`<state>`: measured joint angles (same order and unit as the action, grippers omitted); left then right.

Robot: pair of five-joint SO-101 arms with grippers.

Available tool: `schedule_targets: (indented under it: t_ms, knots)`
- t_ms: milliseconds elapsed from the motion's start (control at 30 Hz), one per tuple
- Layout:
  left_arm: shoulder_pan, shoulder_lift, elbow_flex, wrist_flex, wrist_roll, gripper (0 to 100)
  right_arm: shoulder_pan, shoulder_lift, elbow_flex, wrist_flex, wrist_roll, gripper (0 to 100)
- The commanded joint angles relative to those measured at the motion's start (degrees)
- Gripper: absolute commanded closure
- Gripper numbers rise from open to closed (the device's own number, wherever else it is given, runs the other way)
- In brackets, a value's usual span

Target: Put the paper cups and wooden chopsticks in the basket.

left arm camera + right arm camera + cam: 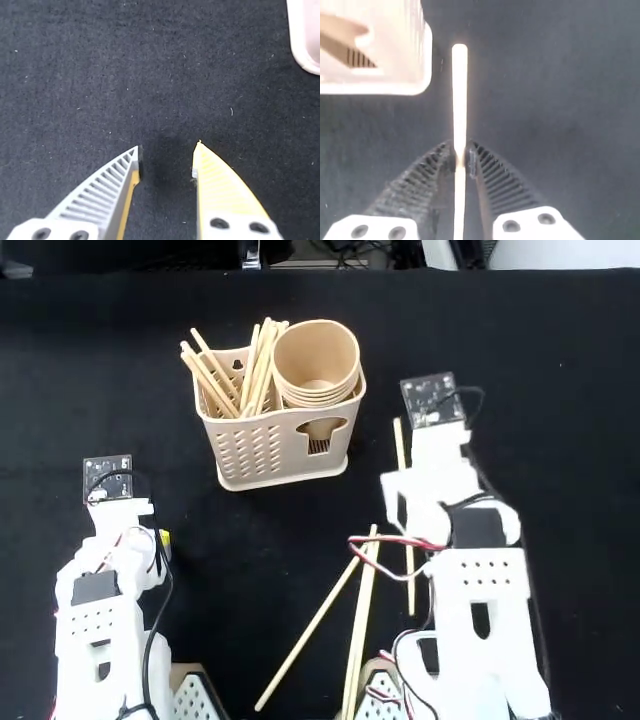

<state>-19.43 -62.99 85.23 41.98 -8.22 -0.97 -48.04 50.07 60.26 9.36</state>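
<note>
Black-covered bench (560,360), seen from above. Toward the far middle of it, a beige slotted basket (270,445) with two compartments side by side. Nested upright in the compartment nearer the right arm (470,540), a stack of paper cups (316,362), rims well above the basket wall. Crammed into the other compartment, a bundle of wooden chopsticks (235,375), leaning and fanned out past the rim.

Right tool (461,152) clamped on a single chopstick (459,90), pinched between both fingertips. Runs forward past the tips and ends just beside a corner of the basket (380,65), not touching it. From above, the same stick (400,445) running along the right arm, just to the side of the basket. Lifted, not resting on the bench.

Left tool (167,147) spread open — one grey finger, one yellow — over bare black bench, with a pale corner of the basket (305,35) near the picture's edge. Left arm (105,580) at the near left of the bench, well apart from the basket.

Loose on the bench near the front, between the arms — two more chopsticks. Far ends close together beside the right arm, near ends spread apart. One slanted stick (316,620) angled toward the left arm's side, one straighter stick (358,625) almost in line with the right arm.
</note>
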Motion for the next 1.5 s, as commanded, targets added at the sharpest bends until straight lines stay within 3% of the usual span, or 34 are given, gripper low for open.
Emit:
schedule_targets:
  t_ms: [0, 300, 400, 600, 833, 1133, 1367, 1467]
  knots:
    - [0.7, 0.3, -0.1, -1.0, 0.2, 81, 2.1, -2.0, -8.5, 0.4, 0.2, 98.5]
    - [0.7, 0.3, -0.2, -1.0, 0.2, 81, 2.0, -16.9, -20.6, 5.5, 0.1, 98.5]
    - [0.7, 0.3, -0.2, -1.1, 0.2, 81, -3.5, -22.1, -24.0, 2.0, -1.1, 98.6]
    - [0.7, 0.3, -0.1, -1.1, 0.2, 81, -20.7, -24.0, -23.9, -16.9, -10.6, 98.6]
    - [0.7, 0.3, -0.1, -1.1, 0.2, 81, -33.3, -13.9, -19.5, -41.1, -11.1, 98.6]
    - [0.7, 0.3, -0.1, -1.1, 0.2, 81, -33.7, 4.4, -19.0, -51.3, -11.1, 98.6]
    - [0.7, 0.3, -0.1, -1.1, 0.2, 81, -32.6, 13.8, -19.0, -51.2, -11.0, 98.4]
    - [0.7, 0.3, -0.1, -1.1, 0.2, 81, -31.9, 16.6, -19.2, -49.7, -7.6, 97.2]
